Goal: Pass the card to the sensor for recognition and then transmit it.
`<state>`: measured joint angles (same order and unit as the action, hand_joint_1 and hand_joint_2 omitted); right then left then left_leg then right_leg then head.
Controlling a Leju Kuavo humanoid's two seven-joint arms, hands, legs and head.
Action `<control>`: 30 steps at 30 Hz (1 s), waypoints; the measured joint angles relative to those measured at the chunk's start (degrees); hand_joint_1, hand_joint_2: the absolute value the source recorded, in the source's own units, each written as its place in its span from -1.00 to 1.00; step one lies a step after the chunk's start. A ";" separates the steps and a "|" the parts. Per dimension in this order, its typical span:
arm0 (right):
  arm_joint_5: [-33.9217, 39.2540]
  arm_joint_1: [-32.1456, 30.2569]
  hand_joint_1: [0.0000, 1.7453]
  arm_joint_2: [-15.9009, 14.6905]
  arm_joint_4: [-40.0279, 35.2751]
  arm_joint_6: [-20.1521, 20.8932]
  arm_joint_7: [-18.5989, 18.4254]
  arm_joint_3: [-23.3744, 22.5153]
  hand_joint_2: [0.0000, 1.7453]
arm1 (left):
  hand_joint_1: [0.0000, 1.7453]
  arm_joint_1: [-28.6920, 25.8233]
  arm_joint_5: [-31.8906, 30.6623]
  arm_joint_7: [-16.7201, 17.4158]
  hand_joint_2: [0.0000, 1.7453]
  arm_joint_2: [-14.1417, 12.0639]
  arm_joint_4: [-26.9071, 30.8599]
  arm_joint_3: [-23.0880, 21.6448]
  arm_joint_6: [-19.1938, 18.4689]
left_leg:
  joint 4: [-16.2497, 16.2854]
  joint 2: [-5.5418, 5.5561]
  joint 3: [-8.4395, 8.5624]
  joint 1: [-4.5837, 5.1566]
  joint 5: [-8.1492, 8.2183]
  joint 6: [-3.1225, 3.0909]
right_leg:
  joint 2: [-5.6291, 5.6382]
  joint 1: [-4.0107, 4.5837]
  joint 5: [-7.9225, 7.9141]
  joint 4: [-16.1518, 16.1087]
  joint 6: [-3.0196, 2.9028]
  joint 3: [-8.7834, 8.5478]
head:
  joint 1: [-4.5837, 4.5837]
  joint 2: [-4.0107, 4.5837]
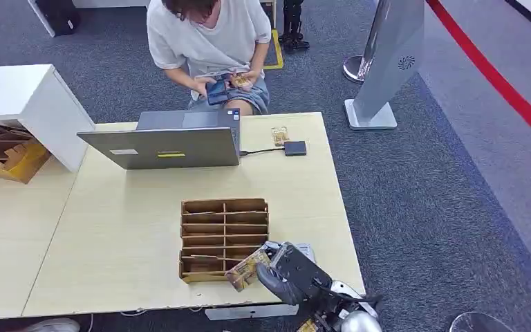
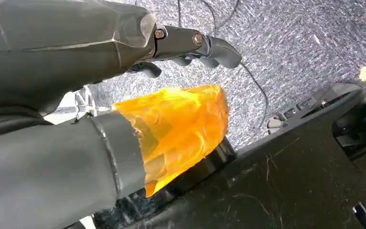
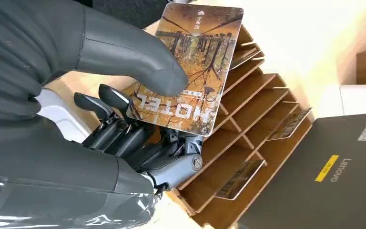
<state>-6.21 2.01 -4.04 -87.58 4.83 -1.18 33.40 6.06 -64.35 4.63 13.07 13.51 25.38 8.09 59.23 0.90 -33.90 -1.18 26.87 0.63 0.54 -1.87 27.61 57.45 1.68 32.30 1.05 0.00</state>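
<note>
Our right hand (image 3: 138, 114) has the card (image 3: 190, 67) pinched, thumb on its face and fingers (image 3: 109, 102) behind, over the near right corner of the wooden rack (image 1: 225, 238) by the desk's (image 1: 110, 242) front edge. Left hand (image 2: 190, 45) hangs over carpet, fingers curled, holding nothing. Reader (image 1: 294, 148) sits by the laptop (image 1: 173, 142) at the far edge.

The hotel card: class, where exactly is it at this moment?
The hotel card is pinched in the right hand, at the near right corner of the wooden slotted organizer on the table.
</note>
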 joint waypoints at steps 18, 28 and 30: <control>1.25 -1.21 1.00 -0.55 2.71 0.81 -0.74 -3.96 1.00 | -1.00 -0.16 1.05 -0.37 -1.00 -0.33 0.00 -0.90 0.30 | 0.00 -0.01 0.00 0.00 0.00 0.00 | 0.00 0.00 0.00 0.00 0.00 0.00 | 0.00 0.00; 1.42 -1.47 1.00 -0.63 3.65 0.94 -1.90 -4.92 1.00 | -1.00 -0.65 1.62 -0.66 -1.00 -0.61 0.00 -1.42 0.74 | 0.00 -0.01 0.00 0.00 0.00 0.00 | 0.00 0.00 0.00 0.00 0.00 0.00 | 0.00 0.00; 1.42 -1.52 1.00 -0.66 3.78 0.92 -2.32 -5.18 1.00 | -1.00 -0.67 1.75 -0.66 -1.00 -0.63 0.00 -1.42 0.77 | 0.00 -0.01 0.00 0.00 0.00 0.00 | 0.01 0.00 0.00 0.00 0.00 0.00 | 0.00 0.00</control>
<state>-4.79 0.49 -4.70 -83.80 5.75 -3.50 28.22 5.39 -62.60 3.98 12.44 13.51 23.96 8.85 59.23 0.89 -33.90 -1.18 26.87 0.63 0.54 -1.87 27.61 57.45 1.68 32.31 1.05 0.00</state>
